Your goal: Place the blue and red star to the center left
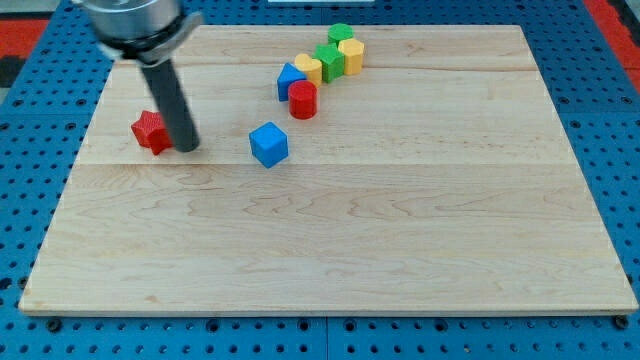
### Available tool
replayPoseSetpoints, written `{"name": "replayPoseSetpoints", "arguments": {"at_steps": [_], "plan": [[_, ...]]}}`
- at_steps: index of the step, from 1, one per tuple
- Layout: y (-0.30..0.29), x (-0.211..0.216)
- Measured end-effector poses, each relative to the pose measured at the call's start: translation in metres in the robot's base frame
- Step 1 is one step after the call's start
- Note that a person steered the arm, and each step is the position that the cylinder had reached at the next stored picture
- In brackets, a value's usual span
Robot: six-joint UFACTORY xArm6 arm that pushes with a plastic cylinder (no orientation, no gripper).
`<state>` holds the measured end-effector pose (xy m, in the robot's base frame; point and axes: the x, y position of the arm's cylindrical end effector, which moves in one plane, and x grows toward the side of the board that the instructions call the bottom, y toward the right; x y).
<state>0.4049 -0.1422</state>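
My tip (189, 147) is being pressed against the right side of the red star (150, 131); no gripper is fitted. The blue cube (268, 144) is being left nearby, rightward.

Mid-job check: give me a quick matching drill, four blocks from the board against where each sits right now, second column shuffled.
Things:
1. red star
2. blue cube
3. red cylinder
4. topmost green block

Places:
A. alone, right of my tip
B. at the cluster's top end, nearest the board's far edge
C. just left of my tip, about touching the rod
D. at the cluster's lower end, beside another blue block

Pairs: 1-C, 2-A, 3-D, 4-B
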Motion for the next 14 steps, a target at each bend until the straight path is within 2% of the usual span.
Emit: {"name": "replayPoseSetpoints", "arguments": {"at_steps": [1,2,3,4,5,6,7,8,9,10,11,12,14], "plan": [[-0.014,-0.026],[-0.073,-0.013],[-0.046,0.013],[0.0,0.092],[0.116,0.074],[0.172,0.049],[0.138,0.016],[0.057,0.02],[0.005,0.016],[0.04,-0.002],[0.014,-0.018],[-0.044,-0.018],[0.026,-0.034]]}}
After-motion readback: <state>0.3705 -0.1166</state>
